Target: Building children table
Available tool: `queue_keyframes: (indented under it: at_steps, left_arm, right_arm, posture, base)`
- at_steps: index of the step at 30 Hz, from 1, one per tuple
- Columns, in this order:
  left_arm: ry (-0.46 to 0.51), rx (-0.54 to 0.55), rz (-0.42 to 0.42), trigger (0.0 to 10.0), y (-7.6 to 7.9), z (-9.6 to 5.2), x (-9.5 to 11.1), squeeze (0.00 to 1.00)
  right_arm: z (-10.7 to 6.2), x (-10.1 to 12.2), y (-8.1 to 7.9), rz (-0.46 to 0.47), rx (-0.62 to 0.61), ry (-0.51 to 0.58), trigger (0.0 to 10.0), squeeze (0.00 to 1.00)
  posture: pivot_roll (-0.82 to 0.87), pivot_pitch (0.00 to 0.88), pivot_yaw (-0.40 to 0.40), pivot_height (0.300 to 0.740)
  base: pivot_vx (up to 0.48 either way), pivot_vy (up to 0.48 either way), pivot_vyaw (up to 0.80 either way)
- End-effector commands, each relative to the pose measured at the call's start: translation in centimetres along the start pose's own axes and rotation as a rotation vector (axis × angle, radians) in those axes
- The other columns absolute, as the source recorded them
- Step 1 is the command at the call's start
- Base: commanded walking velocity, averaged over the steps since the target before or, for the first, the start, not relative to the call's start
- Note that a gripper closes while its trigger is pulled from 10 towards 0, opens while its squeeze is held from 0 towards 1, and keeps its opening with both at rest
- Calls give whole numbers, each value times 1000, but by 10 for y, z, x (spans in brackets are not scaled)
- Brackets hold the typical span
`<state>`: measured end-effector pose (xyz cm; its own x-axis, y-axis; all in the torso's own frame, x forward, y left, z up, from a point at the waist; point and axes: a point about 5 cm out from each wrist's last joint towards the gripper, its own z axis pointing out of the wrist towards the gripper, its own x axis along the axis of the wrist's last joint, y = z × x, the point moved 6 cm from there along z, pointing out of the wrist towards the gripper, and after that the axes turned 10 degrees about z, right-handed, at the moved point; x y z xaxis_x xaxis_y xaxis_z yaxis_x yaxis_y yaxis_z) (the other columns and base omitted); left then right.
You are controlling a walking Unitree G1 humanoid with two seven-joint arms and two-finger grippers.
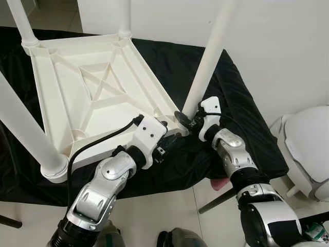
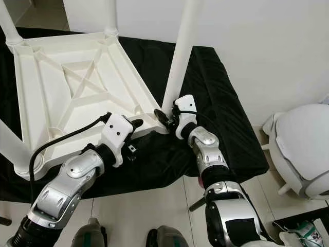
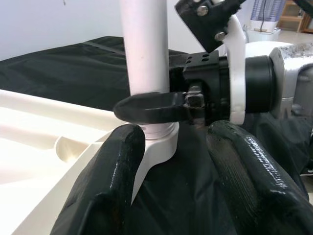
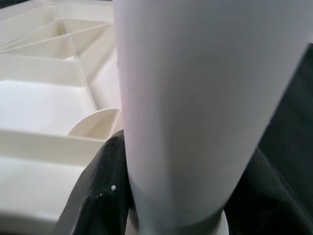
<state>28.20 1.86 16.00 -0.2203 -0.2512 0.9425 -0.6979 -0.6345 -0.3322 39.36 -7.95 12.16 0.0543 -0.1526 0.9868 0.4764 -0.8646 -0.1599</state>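
Step in hand: seating the fourth white leg (image 1: 208, 62) into the corner socket of the upturned white tabletop (image 1: 87, 92), centre-left of frame, on black cloth (image 1: 241, 103).
Right gripper (image 1: 186, 120): fingers clamped around the leg's base, just above the socket.
Left gripper (image 3: 176, 161): jaws apart, at the tabletop's near corner, just beside that socket.
Other legs: three already stand in their corners.
Next move: likely pressing the leg straight down while the left steadies the corner.

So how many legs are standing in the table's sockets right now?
4: far-left leg, far-right leg, near-left leg, and near-right leg, gripped at its base by the right gripper.
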Motion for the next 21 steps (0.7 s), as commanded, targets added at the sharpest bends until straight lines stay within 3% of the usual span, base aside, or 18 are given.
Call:
queue_keyframes:
  at_steps: [1,3,7,9,14,15,21]
  left_arm:
    - [4,-17,-5,10000,4,2,1,0]
    - [5,-21,-6,10000,5,2,1,0]
    - [8,-19,0,10000,3,3,2,0]
    - [8,-18,0,10000,2,3,3,0]
    - [5,-16,-1,10000,4,1,1,0]
    - [4,-12,-1,10000,3,1,1,0]
    - [-1,0,-3,10000,2,-1,0,0]
  right_arm:
    - [0,3,1,-8,-82,14,10000,0]
    - [-1,2,-7,11,-165,38,10000,0]
    - [2,2,-41,52,-142,68,10000,0]
    - [3,4,-42,49,-138,72,10000,0]
    - [-2,7,-26,59,-178,52,10000,0]
    - [-3,8,-25,80,-166,58,10000,1000]
    - [-10,21,-19,105,-57,78,10000,1000]
  posture:
    - [-5,29,-115,740]
    - [-3,30,-114,740]
    - [8,30,-112,740]
    - [9,30,-112,740]
    - [12,28,-118,740]
    - [17,27,-123,740]
    - [21,30,-128,740]
  base:
    - [0,0,0]
    - [0,0,0]
    - [0,0,0]
    - [0,0,0]
    - [0,0,0]
    - [0,0,0]
    - [0,0,0]
